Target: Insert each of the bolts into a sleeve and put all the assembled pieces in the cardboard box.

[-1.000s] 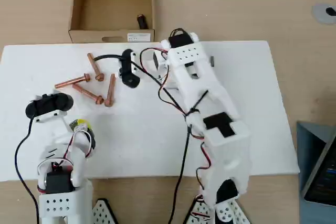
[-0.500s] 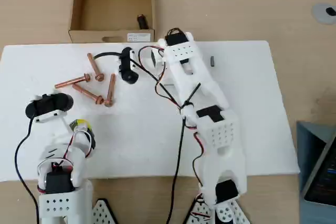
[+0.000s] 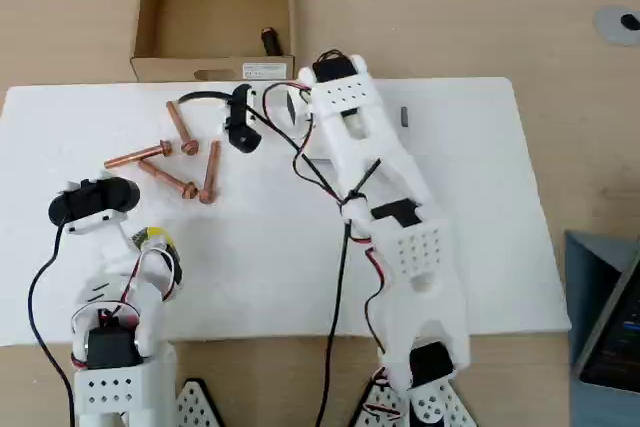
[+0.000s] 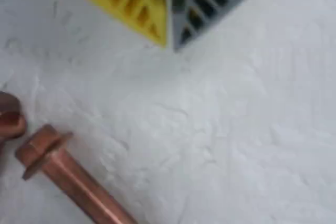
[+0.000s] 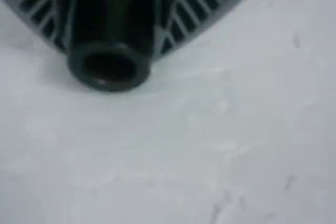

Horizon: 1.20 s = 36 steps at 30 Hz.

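While clenched between the right jaws, black sleeve (image 5: 111, 30) (open end showing), left jaws closed, empty.

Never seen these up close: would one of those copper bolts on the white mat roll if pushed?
Probably: each copper bolt has a round, smooth shank, so it should roll, likely curving around its wider head. It looks like solid metal, so probably stiff and heavy for its size. The white mat looks rough, which may slow it.
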Tool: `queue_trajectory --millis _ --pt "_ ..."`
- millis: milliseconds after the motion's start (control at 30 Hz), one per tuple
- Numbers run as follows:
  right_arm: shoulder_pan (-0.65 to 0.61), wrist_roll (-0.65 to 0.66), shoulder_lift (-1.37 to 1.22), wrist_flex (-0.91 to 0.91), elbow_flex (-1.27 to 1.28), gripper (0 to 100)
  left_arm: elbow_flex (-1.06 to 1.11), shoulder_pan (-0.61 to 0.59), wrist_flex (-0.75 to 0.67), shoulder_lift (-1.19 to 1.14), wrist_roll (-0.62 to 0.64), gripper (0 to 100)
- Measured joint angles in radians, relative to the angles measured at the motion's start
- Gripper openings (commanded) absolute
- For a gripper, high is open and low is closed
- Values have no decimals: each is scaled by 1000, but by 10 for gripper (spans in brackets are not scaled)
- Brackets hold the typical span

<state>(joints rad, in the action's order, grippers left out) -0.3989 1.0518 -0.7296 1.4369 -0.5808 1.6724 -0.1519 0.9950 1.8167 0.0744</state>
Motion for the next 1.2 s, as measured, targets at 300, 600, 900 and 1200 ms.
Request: queue_trajectory --millis 300,600,900,1200 --pt "-12 -126 0 239 -305 11 0 0 0 0 0 2" --pt "-21 -273 12 328 -512 10 0 0 0 0 0 2" --pt "-21 -391 353 330 -255 10 0 0 0 0 0 2" --pt "6 -549 686 330 83 10 0 0 0 0 0 2"
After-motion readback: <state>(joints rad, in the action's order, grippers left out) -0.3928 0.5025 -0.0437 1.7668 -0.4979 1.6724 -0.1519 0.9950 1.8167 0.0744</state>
